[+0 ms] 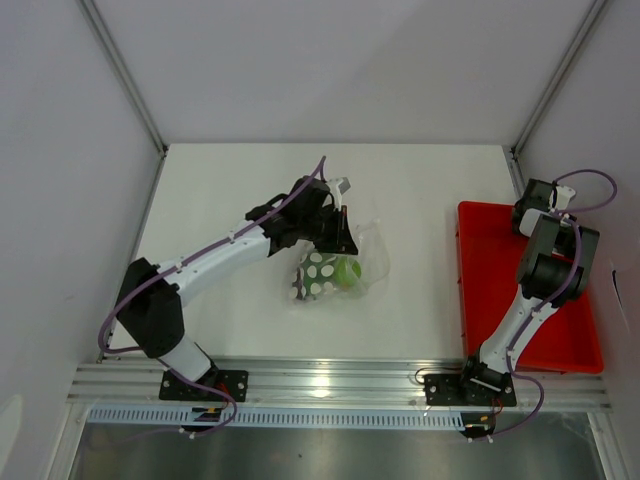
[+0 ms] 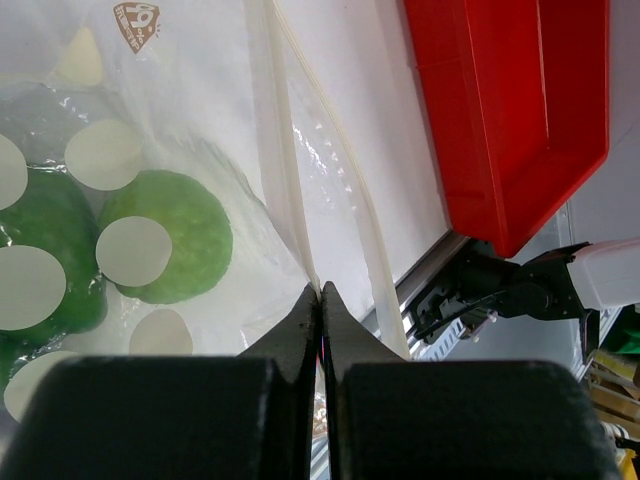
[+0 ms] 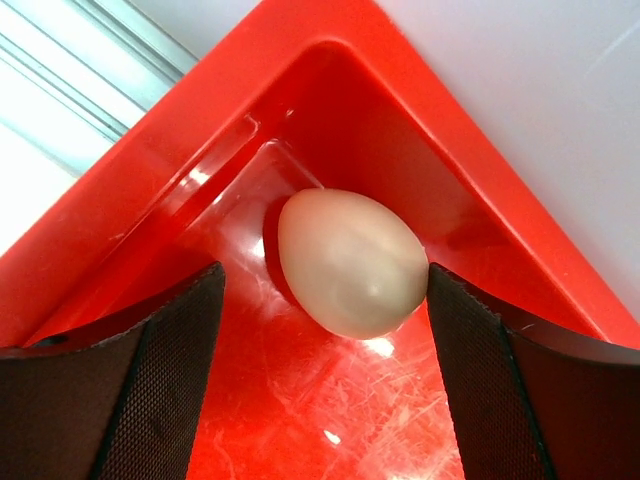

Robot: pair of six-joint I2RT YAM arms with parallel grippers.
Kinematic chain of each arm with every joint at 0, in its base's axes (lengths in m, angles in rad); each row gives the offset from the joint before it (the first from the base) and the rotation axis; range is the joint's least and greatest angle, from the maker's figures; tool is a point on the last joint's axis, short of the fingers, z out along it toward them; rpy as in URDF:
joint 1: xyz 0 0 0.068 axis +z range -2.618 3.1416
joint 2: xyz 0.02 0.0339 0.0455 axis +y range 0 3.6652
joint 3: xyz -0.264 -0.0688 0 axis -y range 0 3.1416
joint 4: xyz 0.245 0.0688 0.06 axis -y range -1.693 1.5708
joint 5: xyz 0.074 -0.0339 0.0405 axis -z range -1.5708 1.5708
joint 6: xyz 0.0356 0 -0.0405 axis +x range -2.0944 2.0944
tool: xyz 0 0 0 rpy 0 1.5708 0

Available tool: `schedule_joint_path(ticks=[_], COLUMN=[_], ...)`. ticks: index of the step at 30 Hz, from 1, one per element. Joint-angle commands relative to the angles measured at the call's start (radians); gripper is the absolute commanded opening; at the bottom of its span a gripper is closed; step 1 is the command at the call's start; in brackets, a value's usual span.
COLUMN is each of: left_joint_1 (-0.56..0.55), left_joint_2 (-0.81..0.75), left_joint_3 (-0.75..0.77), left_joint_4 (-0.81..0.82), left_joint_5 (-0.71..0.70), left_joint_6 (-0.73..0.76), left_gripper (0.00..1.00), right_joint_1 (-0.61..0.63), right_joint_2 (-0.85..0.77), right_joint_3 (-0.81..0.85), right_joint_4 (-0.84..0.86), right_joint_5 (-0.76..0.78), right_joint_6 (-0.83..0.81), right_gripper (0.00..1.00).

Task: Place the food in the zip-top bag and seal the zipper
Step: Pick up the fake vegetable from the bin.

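you have a red rectangular tray (image 1: pixel 485 290) lying on the right side of the white surface (image 1: pixel 420 190), its long sides running near to far and its near end close to the aluminium rail (image 1: pixel 330 378) that edges the surface. the right wrist view shows you its inside glossy and scuffed, with rounded corners. white walls (image 1: pixel 340 60) close in the left, far and right sides, and a grey metal post (image 1: pixel 125 75) rises at each far corner.

Both arms match: left arm (image 1: pixel 215 255) and right arm (image 1: pixel 528 300) have white links and chunky black joints. Purple cables (image 1: pixel 590 180) loop along each. Base plates (image 1: pixel 205 385) are black. Fingers (image 3: pixel 170 385) are black, with a woven-textured face.
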Motion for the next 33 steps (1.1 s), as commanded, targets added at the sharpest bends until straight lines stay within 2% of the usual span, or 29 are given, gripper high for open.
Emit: schedule_joint_path(ticks=[1, 5, 11, 18, 27, 33], left_joint_1=[-0.005, -0.005, -0.005, -0.005, -0.005, -0.005], left_joint_2=[0.012, 0.017, 0.031, 0.026, 0.037, 0.031], left_joint_3=[0.032, 0.024, 0.025, 0.019, 0.021, 0.016], left_joint_4=[0.021, 0.025, 0.032, 0.033, 0.036, 0.036], left_joint_5=[0.021, 0.023, 0.032, 0.032, 0.039, 0.038], left_joint_6=[0.014, 0.013, 0.010, 0.011, 0.008, 0.003], left_gripper=[0.01, 0.01, 0.01, 0.01, 0.01, 0.01], right_joint_1=[-0.009, -0.009, -0.010, -0.010, -0.003, 0.036], right_joint_2=[0.033, 0.041, 0.047, 0.044, 0.016, -0.031], right_joint_3=[0.044, 0.047, 0.061, 0.037, -0.006, -0.049], right_joint_4=[0.027, 0.070, 0.049, 0.081, 0.141, 0.129], right_joint_5=[0.047, 0.045, 0.051, 0.042, 0.047, 0.082], right_joint_6=[-0.020, -0.025, -0.013, -0.025, -0.042, -0.046], right_gripper=[0.82, 0.80, 0.76, 0.59, 0.45, 0.44])
